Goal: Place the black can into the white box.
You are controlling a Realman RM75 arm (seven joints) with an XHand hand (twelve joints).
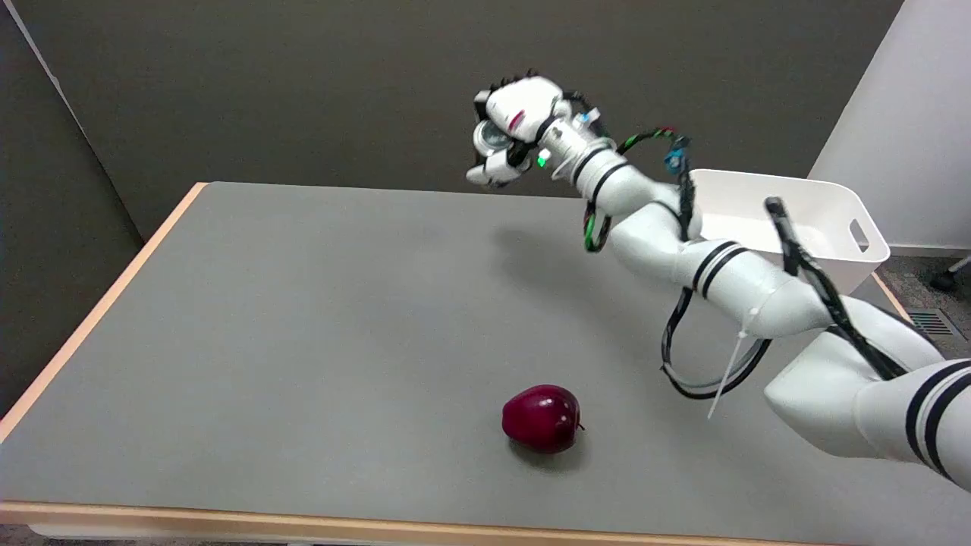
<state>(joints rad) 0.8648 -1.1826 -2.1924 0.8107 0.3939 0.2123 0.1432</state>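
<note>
One right hand [510, 129] grips the black can [491, 138] above the table [303, 303]

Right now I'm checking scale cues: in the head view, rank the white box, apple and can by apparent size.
1. White box, largest, though partly hidden behind the arm.
2. Apple.
3. Can, mostly covered by the right hand and farther off, so unsure.

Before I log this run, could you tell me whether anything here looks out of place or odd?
Nothing looks damaged or spilled. The right hand holds the can in the air, tipped so one silvery end faces the camera, left of the box rather than over it. An apple lies alone on the table, apart from both.
</note>
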